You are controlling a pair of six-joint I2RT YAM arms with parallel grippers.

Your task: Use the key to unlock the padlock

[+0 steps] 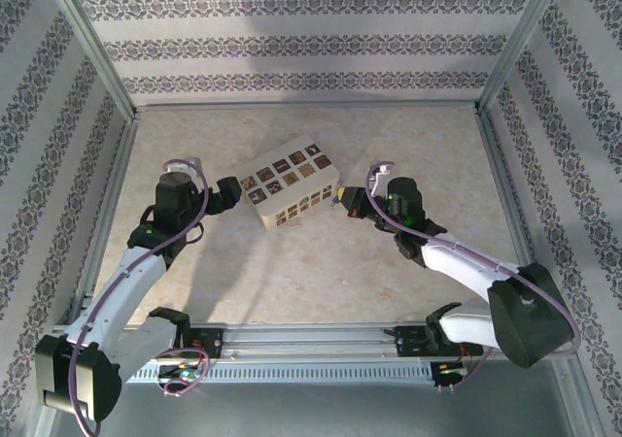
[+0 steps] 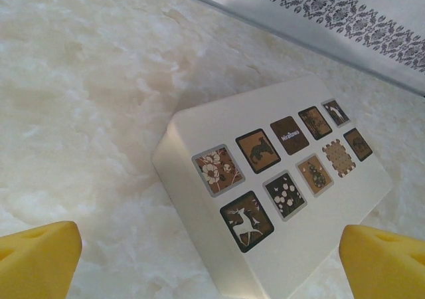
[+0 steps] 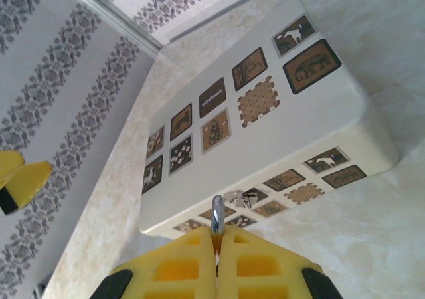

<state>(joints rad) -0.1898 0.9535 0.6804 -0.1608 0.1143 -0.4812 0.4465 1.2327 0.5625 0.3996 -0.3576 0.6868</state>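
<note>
A white box (image 1: pixel 290 186) with brown picture tiles lies mid-table, seen from the left end in the left wrist view (image 2: pixel 285 246) and from the right side in the right wrist view (image 3: pixel 265 133). A small silvery lock piece (image 3: pixel 242 197) sits on its near side face. My right gripper (image 3: pixel 217 246) is shut on a thin metal key (image 3: pixel 216 214), whose tip points at that side face, just left of the lock piece. In the top view this gripper (image 1: pixel 345 202) is at the box's right end. My left gripper (image 1: pixel 231 192) stands open at the left end, its yellow fingertips (image 2: pixel 40 259) apart.
Patterned walls with metal rails (image 1: pixel 311 107) close in the table at the back and both sides. Pale marble tabletop (image 1: pixel 321 272) lies bare in front of the box. Both yellow left fingertips show at the far left of the right wrist view.
</note>
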